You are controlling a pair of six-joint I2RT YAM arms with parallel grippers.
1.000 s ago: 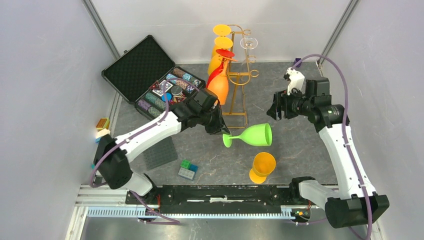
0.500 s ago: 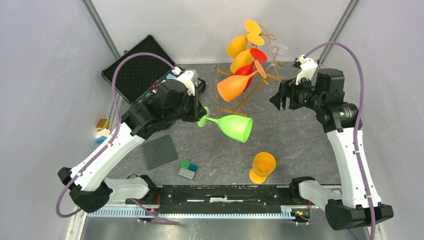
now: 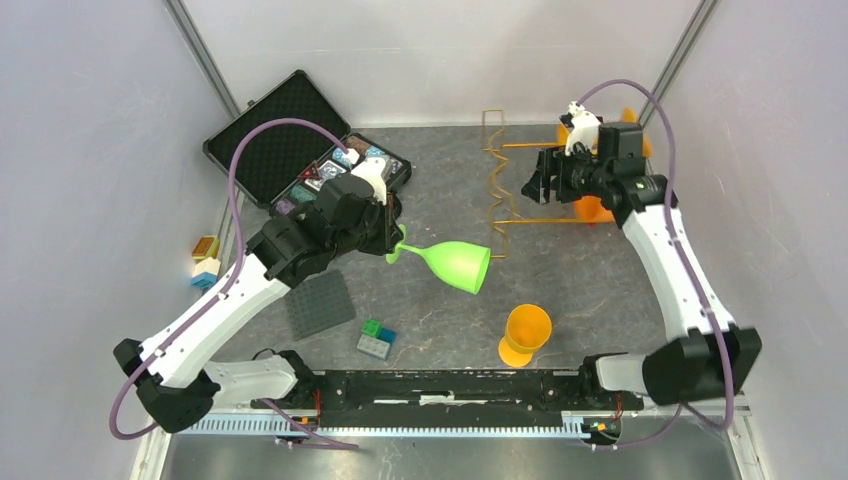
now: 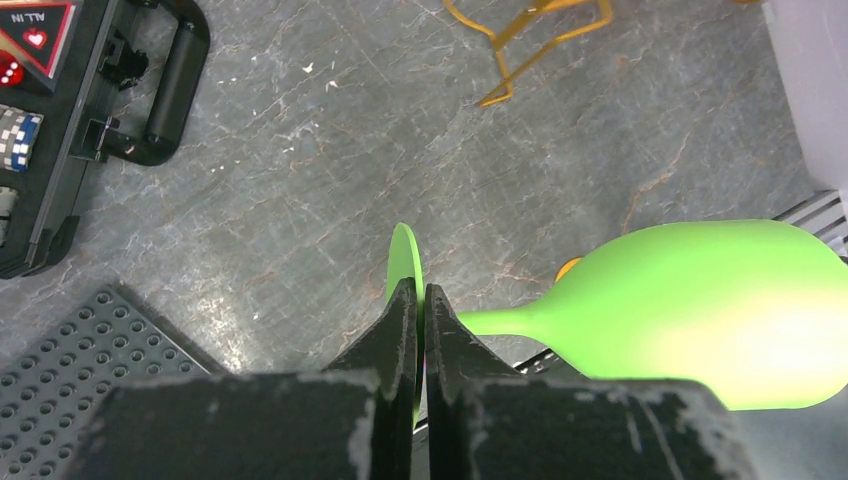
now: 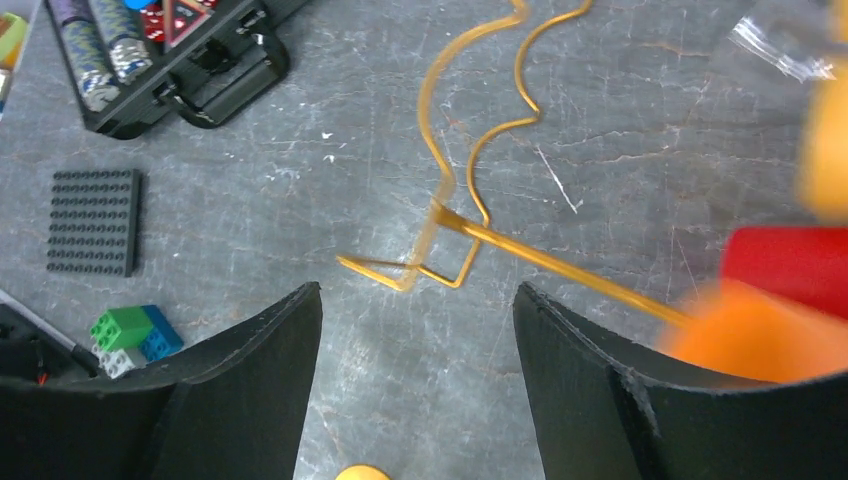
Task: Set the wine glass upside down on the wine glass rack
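One glass in hand: the green wine glass (image 3: 455,263) is held by its round foot, with the bowl angled out and down, and it appears to be lifted off the table (image 3: 600,290).
Left gripper (image 4: 420,300): clamped tight, edge-on, on that foot; the stem and bowl are carried out to its right.
Rack (image 3: 497,190): the gold wire rack is seen tipped over, not upright, with its long wires running along the table toward the right arm. It lies near the green glass but apart from it.
Right gripper (image 5: 415,300): jaws are spread wide with nothing between them, and it hangs just above the rack's wires.
Other glasses: orange and red glasses (image 5: 760,330) are glimpsed, blurred, at the rack's far end. One more orange glass (image 3: 525,335) is seen on the near table.
Done: the glass is judged picked up and nothing more.
Left: the rack likely has to be stood up, then the glass inverted and its foot hung in a loop.
Surroundings: a black case (image 3: 290,140), a grey studded plate (image 3: 320,303) and small blocks (image 3: 376,338) are noted on the left.
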